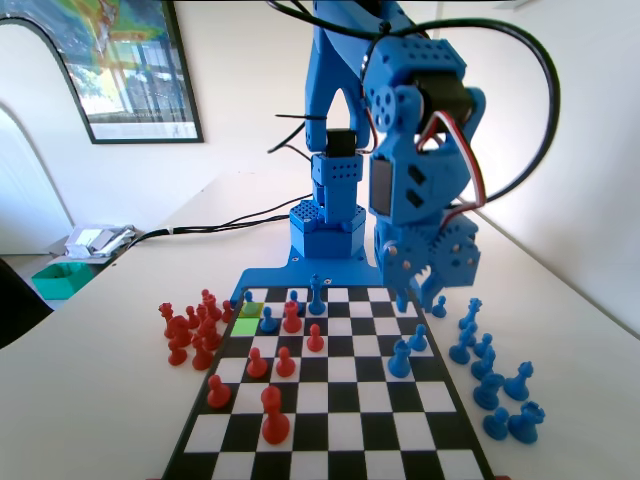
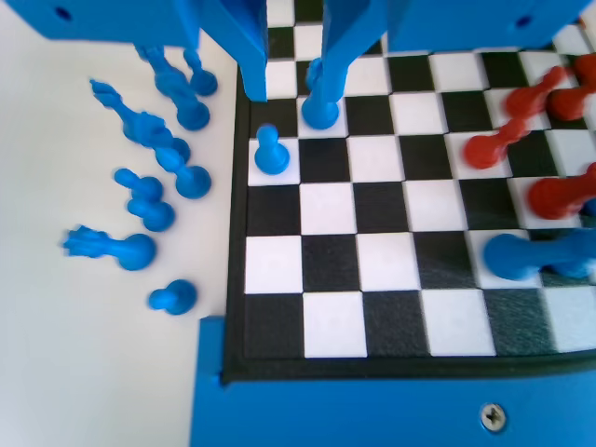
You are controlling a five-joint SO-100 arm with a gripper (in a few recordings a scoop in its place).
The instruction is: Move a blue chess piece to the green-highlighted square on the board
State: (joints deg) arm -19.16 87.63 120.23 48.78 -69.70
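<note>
The pincer (image 2: 291, 79) is seen low over the board's edge, its jaws spread with nothing held. In the wrist view a blue piece (image 2: 320, 98) stands beyond the right jaw's tip, while the blue chess piece (image 2: 271, 151), a short pawn with a ball head, stands upright just below the jaw tips, one square nearer the camera and slightly left. Its long axis is vertical. The green-highlighted square (image 1: 245, 326) lies well apart, across the board (image 1: 330, 400) toward the red pieces (image 1: 192, 330). A short shift toward the pawn is judged necessary before closing.
</note>
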